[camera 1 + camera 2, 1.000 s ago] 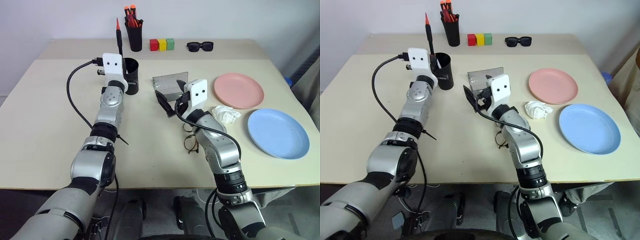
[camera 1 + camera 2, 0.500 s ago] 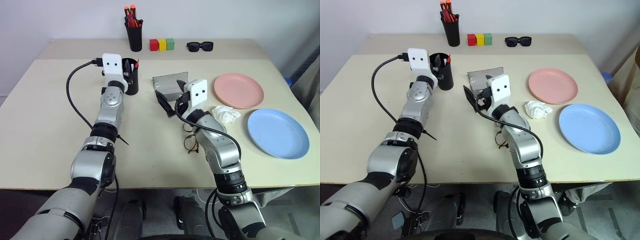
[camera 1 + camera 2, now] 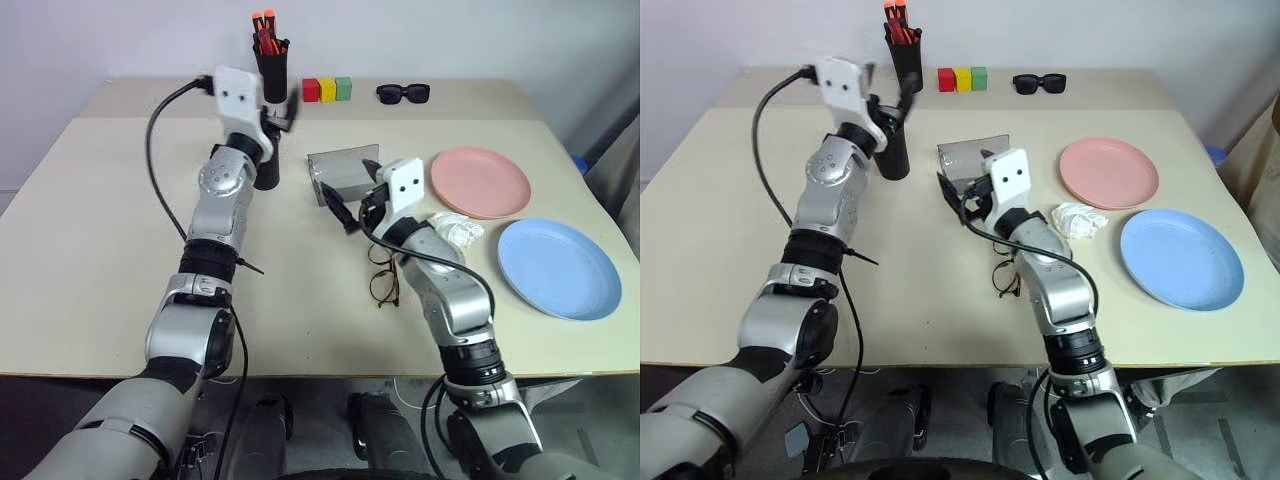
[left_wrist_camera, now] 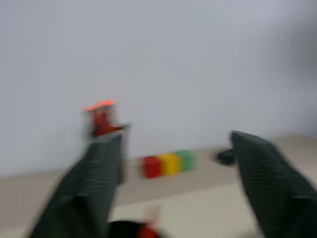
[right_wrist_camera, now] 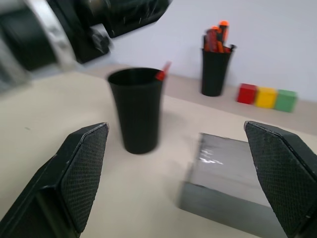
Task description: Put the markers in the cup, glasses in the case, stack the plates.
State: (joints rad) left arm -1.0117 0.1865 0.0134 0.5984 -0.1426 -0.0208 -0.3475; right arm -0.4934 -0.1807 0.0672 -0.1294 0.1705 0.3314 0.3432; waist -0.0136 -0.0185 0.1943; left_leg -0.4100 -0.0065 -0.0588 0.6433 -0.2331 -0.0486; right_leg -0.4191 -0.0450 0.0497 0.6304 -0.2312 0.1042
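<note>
While left gripper (image 4: 176, 143) gapes above cup (image 5: 136, 109); right gripper (image 5: 176, 128) spread near case (image 5: 233, 171)

The left wrist view was smeared throughout. Beyond the left gripper (image 4: 176, 139), the far holder (image 4: 101, 121), the coloured blocks (image 4: 168, 163) and the sunglasses (image 4: 225, 156) were mere blurs. The cup (image 4: 126, 230) beneath it, with a marker (image 4: 147, 229) showing as a red smear, was cut off by the edge. From the head, that gripper's fingers were blurred and its wrist hid part of the cup. The right forearm (image 3: 445, 290) covered part of the glasses (image 3: 384, 286). The case (image 5: 233, 173), ahead of the right gripper (image 5: 174, 128), ran off the right wrist view's edge.
</note>
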